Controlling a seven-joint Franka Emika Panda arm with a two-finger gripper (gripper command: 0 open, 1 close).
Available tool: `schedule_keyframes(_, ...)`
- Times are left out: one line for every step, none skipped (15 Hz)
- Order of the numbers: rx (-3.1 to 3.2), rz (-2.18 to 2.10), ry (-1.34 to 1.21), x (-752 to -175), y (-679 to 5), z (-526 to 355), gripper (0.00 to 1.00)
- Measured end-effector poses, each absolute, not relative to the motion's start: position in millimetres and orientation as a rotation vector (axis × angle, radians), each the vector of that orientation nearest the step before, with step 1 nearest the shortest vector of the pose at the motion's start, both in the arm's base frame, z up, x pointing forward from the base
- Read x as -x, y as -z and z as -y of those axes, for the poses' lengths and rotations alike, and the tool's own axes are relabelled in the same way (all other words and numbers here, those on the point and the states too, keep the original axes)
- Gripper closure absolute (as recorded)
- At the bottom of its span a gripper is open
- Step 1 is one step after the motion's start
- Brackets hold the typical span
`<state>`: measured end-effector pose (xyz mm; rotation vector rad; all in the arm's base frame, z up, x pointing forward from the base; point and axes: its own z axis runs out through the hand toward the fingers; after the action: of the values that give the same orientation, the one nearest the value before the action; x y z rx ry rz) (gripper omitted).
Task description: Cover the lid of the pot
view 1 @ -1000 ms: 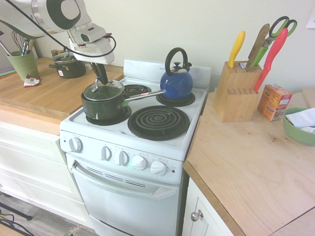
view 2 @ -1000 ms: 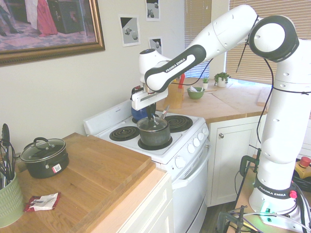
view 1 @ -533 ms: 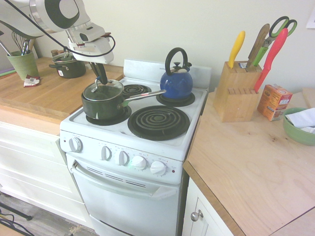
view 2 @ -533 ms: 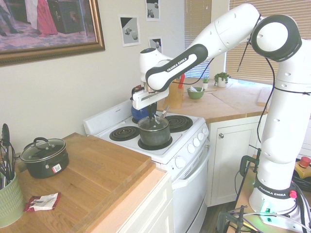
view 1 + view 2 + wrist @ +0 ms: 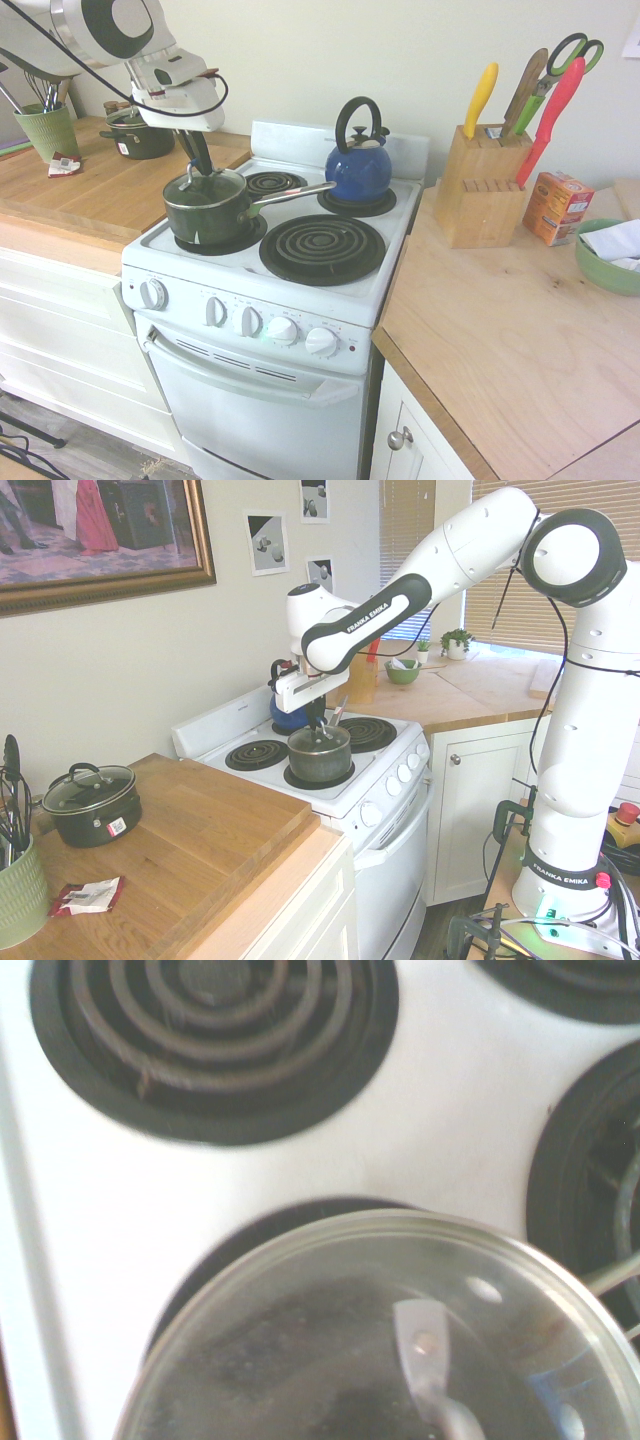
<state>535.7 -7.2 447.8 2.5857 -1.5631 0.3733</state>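
Gripping the lid [image 5: 205, 187] by its loop handle, my gripper [image 5: 196, 166] stood over the pot [image 5: 210, 210] on the stove [image 5: 300, 275]'s front-left burner; lid sat level on the pot's rim; blue kettle [image 5: 358, 168] rested behind, to the right.

Both exterior views are bright and evenly lit, with daylight glowing through the blinds [image 5: 520, 560] at the far right of the second. The wrist view is soft and blurred, the lid [image 5: 390, 1330] showing pale glare spots.
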Motion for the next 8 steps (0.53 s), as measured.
schedule_keyframes(-2.585, 1.559, -0.375, -535.7, -447.4, 7.1, 1.0)
schedule_keyframes(-2.585, 1.556, -0.375, -535.7, -447.4, 6.8, 1.0)
schedule_keyframes(-2.585, 1.554, -0.376, -535.8, -447.2, 6.8, 1.0)
schedule_keyframes(-2.585, 1.553, -0.377, -535.8, -447.1, 6.7, 1.0)
schedule_keyframes(-2.586, 1.553, -0.377, -535.9, -447.1, 6.6, 0.0)
schedule_keyframes(-2.586, 1.553, -0.378, -535.9, -447.2, 6.6, 0.0)
schedule_keyframes(-2.586, 1.554, -0.378, -535.9, -447.2, 6.6, 0.0)
schedule_keyframes(-2.586, 1.554, -0.378, -535.9, -447.2, 6.6, 0.0)
